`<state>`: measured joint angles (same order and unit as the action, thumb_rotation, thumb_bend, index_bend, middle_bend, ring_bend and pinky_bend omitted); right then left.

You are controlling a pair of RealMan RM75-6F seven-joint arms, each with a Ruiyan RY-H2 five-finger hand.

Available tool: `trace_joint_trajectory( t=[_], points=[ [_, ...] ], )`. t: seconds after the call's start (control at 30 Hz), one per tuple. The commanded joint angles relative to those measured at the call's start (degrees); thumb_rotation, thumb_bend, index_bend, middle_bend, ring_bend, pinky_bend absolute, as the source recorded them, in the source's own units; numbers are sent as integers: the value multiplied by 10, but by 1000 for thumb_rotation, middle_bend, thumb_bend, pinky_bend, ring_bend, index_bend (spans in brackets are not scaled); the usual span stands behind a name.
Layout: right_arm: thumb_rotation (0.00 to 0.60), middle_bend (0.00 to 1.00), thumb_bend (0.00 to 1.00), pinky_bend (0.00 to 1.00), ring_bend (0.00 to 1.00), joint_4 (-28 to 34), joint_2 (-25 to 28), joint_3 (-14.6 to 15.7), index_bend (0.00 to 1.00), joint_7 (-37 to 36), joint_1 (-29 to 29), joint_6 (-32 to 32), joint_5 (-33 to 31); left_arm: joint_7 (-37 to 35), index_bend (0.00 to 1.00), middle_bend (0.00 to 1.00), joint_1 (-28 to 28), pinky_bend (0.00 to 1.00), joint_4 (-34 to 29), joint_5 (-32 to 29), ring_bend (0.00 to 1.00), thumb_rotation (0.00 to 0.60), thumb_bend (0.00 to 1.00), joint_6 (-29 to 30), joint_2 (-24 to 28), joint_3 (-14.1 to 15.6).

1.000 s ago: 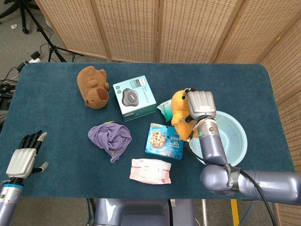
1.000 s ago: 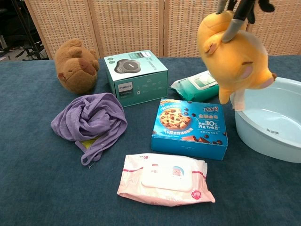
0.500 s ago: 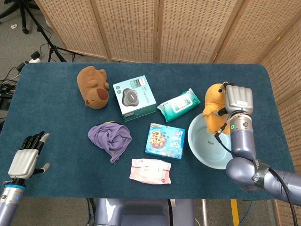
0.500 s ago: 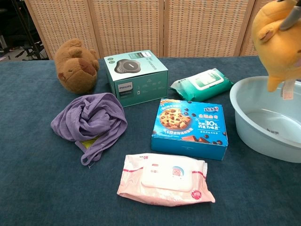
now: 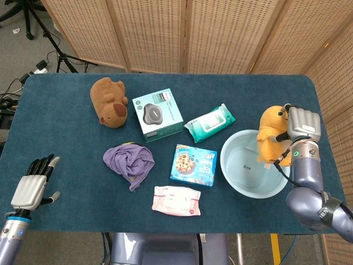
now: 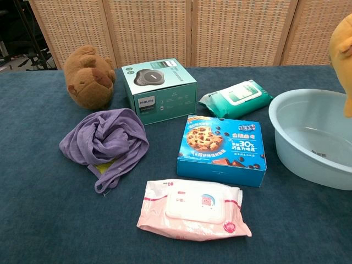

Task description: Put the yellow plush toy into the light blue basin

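- The right hand [image 5: 303, 126] grips the yellow toy [image 5: 272, 137] from the side, fingers wrapped over its upper part; the toy hangs below the hand, clear of the table.
- The toy hangs over the right side of the basin [image 5: 237, 176], near the table's right edge; this looks like the carry position, with the toy to be lowered or released into the basin.
- Whether the toy's lower end touches the basin's wall or floor I cannot tell; from the head view it overlaps the rim, yet height is hard to judge.
- In the chest view only a yellow sliver of the toy shows at the right border, above the basin; the right hand is cut off there entirely.
- The basin holds nothing else that I can see, so the drop looks unobstructed.
- The left hand [image 5: 33, 183] hovers low at the table's front left corner, fingers spread and holding nothing, well apart from the work; its arm is cut by the frame.
- Between the hands lie a brown plush [image 5: 108, 102], a teal box [image 5: 157, 115], green wipes [image 5: 209, 122], a cookie box [image 5: 193, 164], a purple cloth [image 5: 129, 162] and pink wipes [image 5: 176, 200], none in the toy's way.
- The right hand's fingertips are partly hidden behind the toy, so the firmness of the grip is unclear.
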<state>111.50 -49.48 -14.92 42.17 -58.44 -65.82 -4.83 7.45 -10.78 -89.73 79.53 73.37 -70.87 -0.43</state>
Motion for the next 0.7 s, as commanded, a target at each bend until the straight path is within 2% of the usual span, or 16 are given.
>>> trace_joint_trajectory(
  t=[0.03, 0.17, 0.3, 0.5, 0.67, 0.7],
  points=[
    [600, 613, 337, 740, 591, 7, 7, 3, 710, -9, 11, 2, 6, 0, 0, 0, 1, 0, -2, 2, 0, 600, 233, 2, 1, 0],
    [600, 603, 324, 740, 591, 22, 19, 4, 710, -28, 31, 3, 22, -1, 0, 0, 1, 0, -4, 8, 0, 600, 233, 3, 2, 3],
    [600, 554, 260, 740, 559, 42, 30, 3, 710, -42, 46, 8, 29, -1, 0, 0, 1, 0, -6, 12, 0, 600, 233, 5, 2, 5],
    [600, 390, 216, 647, 387, 73, 49, 0, 599, -62, 63, 9, 54, 0, 0, 0, 1, 0, -11, 19, 0, 600, 233, 5, 3, 9],
    [600, 121, 131, 333, 93, 93, 59, -3, 372, -67, 67, 23, 63, -2, 0, 0, 2, 0, -13, 21, 0, 600, 232, 10, 5, 7],
    [600, 88, 124, 289, 59, 94, 61, -3, 341, -68, 66, 29, 62, -2, 0, 0, 2, 0, -13, 20, 0, 600, 232, 10, 5, 7]
  ],
)
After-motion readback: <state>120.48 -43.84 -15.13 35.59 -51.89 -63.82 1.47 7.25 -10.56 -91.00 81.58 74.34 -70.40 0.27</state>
